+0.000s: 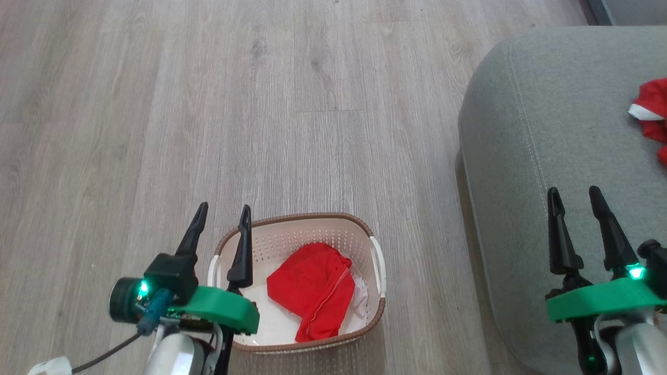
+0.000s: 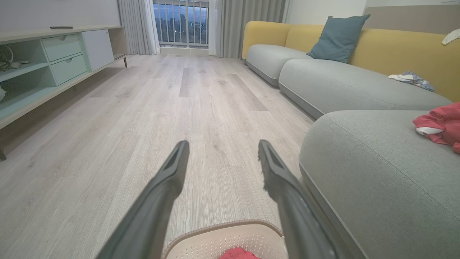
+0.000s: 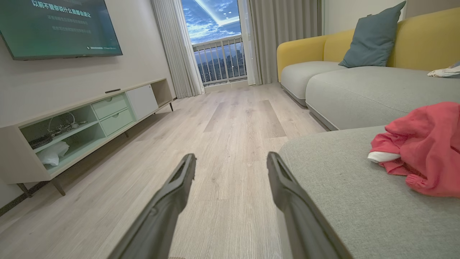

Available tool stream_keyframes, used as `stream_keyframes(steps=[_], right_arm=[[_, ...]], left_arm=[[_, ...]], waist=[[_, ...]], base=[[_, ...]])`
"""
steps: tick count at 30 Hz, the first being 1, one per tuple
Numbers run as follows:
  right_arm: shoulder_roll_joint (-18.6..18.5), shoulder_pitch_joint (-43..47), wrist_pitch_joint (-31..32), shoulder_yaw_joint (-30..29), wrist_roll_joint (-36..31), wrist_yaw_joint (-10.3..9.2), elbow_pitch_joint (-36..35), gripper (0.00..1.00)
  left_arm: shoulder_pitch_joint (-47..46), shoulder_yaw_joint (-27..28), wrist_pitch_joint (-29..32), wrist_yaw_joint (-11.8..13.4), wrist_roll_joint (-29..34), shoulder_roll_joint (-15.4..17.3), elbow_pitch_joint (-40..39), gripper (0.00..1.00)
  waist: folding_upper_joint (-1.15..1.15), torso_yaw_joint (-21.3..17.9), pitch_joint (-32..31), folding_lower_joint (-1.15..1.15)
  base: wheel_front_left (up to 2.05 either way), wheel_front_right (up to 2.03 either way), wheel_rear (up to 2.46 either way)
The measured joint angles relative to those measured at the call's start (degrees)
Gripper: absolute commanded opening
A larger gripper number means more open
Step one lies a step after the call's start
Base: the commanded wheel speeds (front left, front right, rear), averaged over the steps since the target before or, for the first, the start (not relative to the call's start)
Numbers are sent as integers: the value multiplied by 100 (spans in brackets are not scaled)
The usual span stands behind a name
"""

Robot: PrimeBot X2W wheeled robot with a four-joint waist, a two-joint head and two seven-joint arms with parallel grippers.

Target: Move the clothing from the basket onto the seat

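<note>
The cream basket (image 1: 378, 271) with a brown rim stands on the wooden floor, and red clothing (image 1: 312, 289) with white trim lies inside it. My left gripper (image 1: 223, 212) hovers open above the basket's left rim, nothing between its fingers. The grey-green seat (image 1: 542, 140) rises at the right, with another red garment (image 1: 651, 107) lying on it. My right gripper (image 1: 575, 194) stands open and empty over the seat's near part. In the left wrist view the left gripper (image 2: 222, 145) points across the floor, with the basket's rim (image 2: 215, 228) and a bit of red clothing (image 2: 239, 253) below. The right wrist view has the right gripper (image 3: 231, 158) open beside the red garment (image 3: 420, 147) on the seat (image 3: 345, 201).
A long grey and yellow sofa (image 2: 323, 77) with a blue cushion (image 2: 337, 36) runs along the right. A low pale-green TV cabinet (image 3: 79, 118) lines the left wall under a screen (image 3: 57, 25). Bare wooden floor (image 1: 260, 104) stretches between them toward a balcony door (image 3: 219, 50).
</note>
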Motion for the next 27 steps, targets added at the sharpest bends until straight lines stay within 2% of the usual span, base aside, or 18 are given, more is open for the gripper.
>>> stream_keyframes(steps=[18,27], right_arm=[[-7,-10,0,-49,9,0,10,100],[-241,-82,0,153,-170,0,116,100]], left_arm=[[-1,-204,0,-52,-52,0,160,100],[-116,-689,0,-144,-93,2,1503,100]], waist=[[0,-25,29,0],[0,-83,468,1]], base=[[0,0,0],[0,0,0]])
